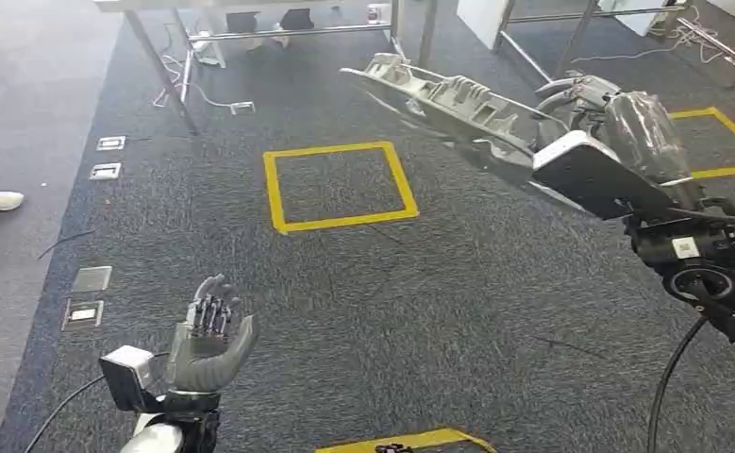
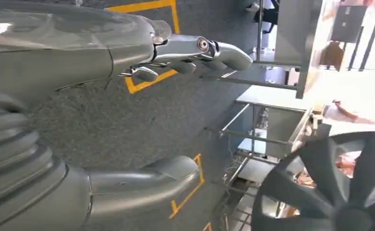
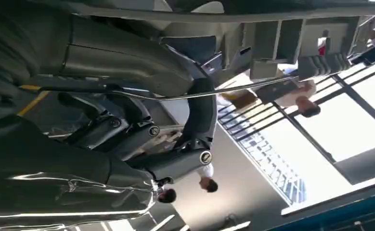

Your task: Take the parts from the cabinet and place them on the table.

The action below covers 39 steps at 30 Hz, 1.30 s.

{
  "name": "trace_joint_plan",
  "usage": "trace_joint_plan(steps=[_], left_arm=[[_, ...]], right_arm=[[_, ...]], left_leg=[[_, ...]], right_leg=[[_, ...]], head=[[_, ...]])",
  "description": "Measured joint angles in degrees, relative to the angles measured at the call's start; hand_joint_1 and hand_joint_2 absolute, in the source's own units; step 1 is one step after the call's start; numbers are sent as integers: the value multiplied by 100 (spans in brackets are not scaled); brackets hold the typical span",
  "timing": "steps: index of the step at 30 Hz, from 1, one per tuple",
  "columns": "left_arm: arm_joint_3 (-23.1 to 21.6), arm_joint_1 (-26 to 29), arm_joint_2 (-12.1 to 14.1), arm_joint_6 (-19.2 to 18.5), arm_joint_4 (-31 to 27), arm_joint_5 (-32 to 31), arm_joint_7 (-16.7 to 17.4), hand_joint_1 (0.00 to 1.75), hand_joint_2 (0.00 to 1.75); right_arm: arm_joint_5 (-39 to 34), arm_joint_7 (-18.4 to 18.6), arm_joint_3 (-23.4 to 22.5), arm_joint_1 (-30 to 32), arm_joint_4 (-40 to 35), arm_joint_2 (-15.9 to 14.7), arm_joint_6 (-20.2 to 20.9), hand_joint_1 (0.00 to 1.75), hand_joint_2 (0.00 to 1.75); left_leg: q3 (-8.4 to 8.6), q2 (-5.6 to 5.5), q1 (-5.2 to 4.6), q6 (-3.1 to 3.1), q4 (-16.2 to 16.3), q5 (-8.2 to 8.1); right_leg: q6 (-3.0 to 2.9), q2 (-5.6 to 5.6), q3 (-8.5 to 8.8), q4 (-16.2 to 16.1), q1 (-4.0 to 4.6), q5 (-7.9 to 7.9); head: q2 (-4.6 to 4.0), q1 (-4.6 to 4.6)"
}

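The right hand (image 1: 580, 104) clamped its fingers on a long grey ribbed plastic part (image 1: 448, 104), whose long axis stretched leftward beyond them, while the left hand (image 1: 210, 340) was spread, empty.

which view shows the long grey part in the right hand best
The head view: the long grey ribbed plastic part shows nearly end to end, held by the right hand. The right wrist view shows only its underside close up.

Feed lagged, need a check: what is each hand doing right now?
Left hand: open, holding nothing.
Right hand: holding the long grey ribbed plastic part.
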Motion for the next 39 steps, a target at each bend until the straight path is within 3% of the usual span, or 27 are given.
trace_joint_plan(steps=[1, 3, 4, 5, 6, 9, 10, 13, 14, 15, 16, 18, 19, 20, 23, 25, 26, 28, 29, 30, 31, 33, 34, 35, 36, 38, 39], left_arm=[[0, 3, -2, 0, 0, 0, 0, 0, 175], [0, -3, -2, -2, 0, -2, 0, 0, 175], [0, -6, 0, -2, 0, 2, -2, 0, 175], [0, -12, 0, -4, -2, 5, 0, 0, 175], [-2, -12, 0, -9, -2, 0, -4, 0, 175], [-2, -14, 2, -7, -4, 2, -2, 0, 175], [-2, -22, 0, -9, -7, -2, -7, 0, 175], [-2, -23, 2, -7, -7, -2, -9, 0, 175], [-2, -14, 2, -7, -7, -2, -9, 0, 175], [-2, -8, 2, -7, -7, -2, -9, 0, 175], [-2, -8, 2, -7, -7, -2, -9, 0, 175], [-2, -11, 2, -7, -7, -2, -9, 0, 175], [-2, -11, 4, -7, -7, -4, -9, 0, 175], [-2, -12, 4, -2, -7, -2, -4, 0, 175], [-2, -28, 4, -2, -9, -4, -11, 0, 175], [-2, -24, -4, -2, -24, -7, -18, 0, 175], [-2, -34, -4, -2, -28, -7, -18, 0, 175], [-2, -24, -4, -2, -28, -7, -18, 0, 175], [-2, -13, -4, 0, -28, -7, -15, 0, 175], [-2, -5, -4, 0, -28, -7, -15, 0, 175], [-2, 0, -4, 0, -28, -9, -11, 0, 175], [-2, -3, -4, 0, -28, -7, -11, 0, 175], [-2, 0, -4, 2, -26, -9, -11, 0, 175], [-2, -9, -2, 4, -30, -4, -9, 0, 175], [-2, -8, -2, 7, -31, -7, -7, 0, 175], [-2, 3, -2, 7, -31, -9, -9, 0, 175], [-2, -5, -2, 7, -33, -9, -9, 0, 175]], right_arm=[[0, 0, 0, 0, 0, 0, 0, 175, 175], [-2, -2, 0, -1, 0, 0, 0, 175, 175], [-2, -4, 7, -1, 15, 0, -4, 175, 175], [-2, -18, 0, -11, 2, -9, -7, 175, 175], [-2, -15, -2, 5, 4, -9, -7, 175, 175], [-2, -15, 2, 16, 0, -11, -9, 175, 175], [-2, -15, -4, 17, 0, -11, -9, 175, 175], [-2, -17, -2, 23, 2, -11, -11, 175, 175], [-2, -18, -2, 34, 2, -11, -13, 175, 175], [-2, -17, 0, 41, 2, -11, -13, 175, 175], [-2, -17, 0, 41, 2, -11, -13, 175, 175], [-2, -17, -2, 36, 0, -11, -13, 175, 175], [-2, -17, -4, 34, 2, -11, -13, 175, 175], [-2, -18, 0, 16, 0, -11, -13, 175, 175], [-29, -22, -2, 15, 0, -11, -18, 175, 175], [-134, -37, -7, 5, -2, -17, -22, 175, 175], [-175, -52, -2, -15, -2, -24, -22, 175, 175], [-201, -87, 15, -18, -2, -24, -22, 175, 175], [-201, -96, 39, -17, 0, -24, -20, 175, 175], [-201, -105, 59, -16, 0, -24, -17, 175, 175], [-205, -111, 74, -16, 0, -24, -11, 175, 175], [-210, -118, 109, -22, 0, -24, 0, 175, 175], [-208, -122, 131, -27, 0, -24, 2, 175, 175], [-208, -127, 166, -46, 7, -22, 6, 175, 175], [-208, -131, 186, -76, -13, -24, 11, 175, 175], [-208, -131, 227, -71, -13, -24, 11, 175, 175], [-208, -131, 243, -77, -13, -24, 11, 175, 175]], left_leg=[[65, -14, 25, -26, 31, -65], [173, -35, 69, -107, 131, -223], [152, -55, 48, -156, 167, -269], [105, -66, 35, -184, 248, -287], [77, -72, 30, -198, 233, -274], [84, -49, 33, -254, 273, -353], [-11, -2, 38, -292, 492, -434], [-820, 28, 53, -344, 1891, -935], [-1052, 28, 53, -336, 2206, -956], [-1146, 28, 51, -313, 2208, -808], [-1094, 27, 48, -274, 1929, -513], [-734, 26, 9, -148, 914, 172], [-599, 27, -34, -49, 461, 362], [-501, 40, -50, -28, 415, 269], [-448, 24, -91, -29, 265, 167], [-278, 20, -15, -35, 69, 176], [-226, 22, -4, -6, 45, 158], [-158, 21, -4, 19, 43, 97], [-126, 19, -5, 19, 47, 63], [-83, 17, -4, 16, 53, 26], [-24, 2, 0, 8, 59, -18], [118, -22, 12, -27, 103, -136], [130, -29, 10, -59, 127, -197], [106, -45, -32, -92, 172, -218], [43, -54, -32, -106, 208, -214], [25, -51, -30, -129, 186, -208], [34, -55, -56, -166, 217, -244]], right_leg=[[30, -1, 89, -347, -27, 333], [116, -9, 443, -1415, -91, 1049], [150, 15, 497, -1448, -58, 915], [63, 26, 625, -1637, -57, 850], [-10, 26, 589, -1577, -51, 846], [-104, 24, 643, -1595, -71, 803], [-138, 19, 670, -1606, -72, 780], [-206, 7, 733, -1622, -64, 724], [-215, 8, 762, -1622, -59, 694], [-219, 13, 807, -1622, -52, 662], [-223, 20, 865, -1623, -38, 622], [-220, 30, 1008, -1634, -4, 538], [-215, 30, 1013, -1654, -26, 498], [-178, 51, 1042, -1654, 41, 474], [-85, 45, 1059, -1735, -10, 456], [-39, 19, 1044, -1644, -21, 370], [-28, 20, 891, -1300, -17, 215], [17, 23, 334, -287, -11, -145], [34, 23, 100, 69, -12, -216], [45, 22, -25, 165, -12, -132], [54, 19, -5, -36, -20, 120], [57, 14, 365, -1092, -30, 879], [52, 4, 494, -1506, -31, 1062], [38, 8, 533, -1522, -4, 980], [-24, 14, 643, -1681, -3, 889], [-96, 21, 590, -1621, 20, 870], [-123, 19, 633, -1657, -31, 871]], head=[[-2, 17], [-2, 57], [-2, 80], [0, 105], [-2, 77], [-2, 15], [-2, -22], [0, -131], [-2, -144], [-2, -149], [0, -155], [-2, -173], [-2, -175], [-2, -164], [0, -177], [-2, -144], [0, -112], [-2, -22], [0, -15], [-2, 0], [0, 24], [-2, 76], [-2, 109], [-2, 103], [0, 107], [-2, 63], [0, 46]])
